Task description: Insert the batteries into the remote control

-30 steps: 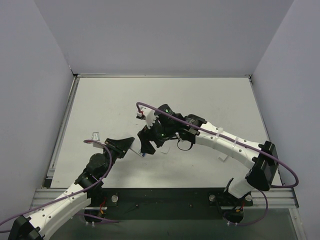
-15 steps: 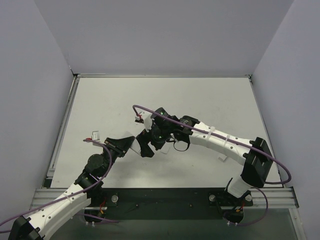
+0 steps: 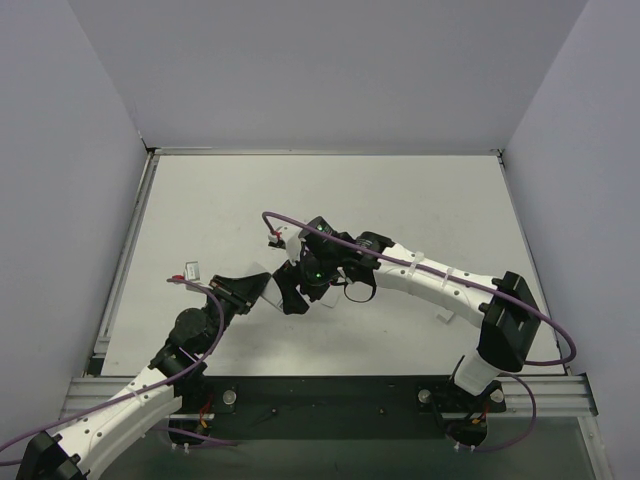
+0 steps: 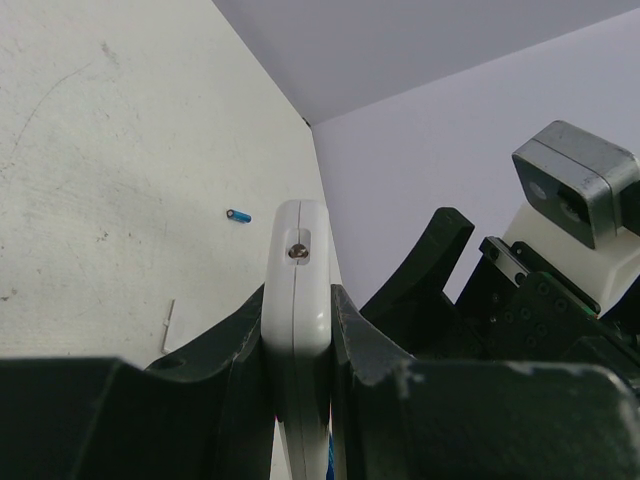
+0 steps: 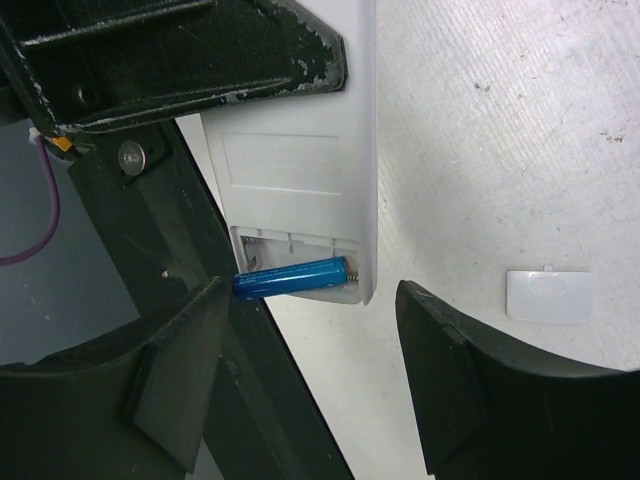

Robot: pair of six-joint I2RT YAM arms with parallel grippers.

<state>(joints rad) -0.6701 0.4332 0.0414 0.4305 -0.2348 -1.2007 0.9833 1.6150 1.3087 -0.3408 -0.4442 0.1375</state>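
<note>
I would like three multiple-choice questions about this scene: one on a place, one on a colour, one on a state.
1. Where is the cover?
A. lying on the table
B. closed over the batteries
C. under the arm's base

2. What colour is the battery in the remote?
A. red
B. blue
C. black

3. How is the left gripper?
A. open and empty
B. shut on the remote
C. shut on a battery

Answers:
1 A: the right wrist view shows it flat on the table, apart from the remote.
2 B: a blue cylinder sits in the remote's open end.
3 B: in the left wrist view its jaws clamp the remote on both sides.
</note>
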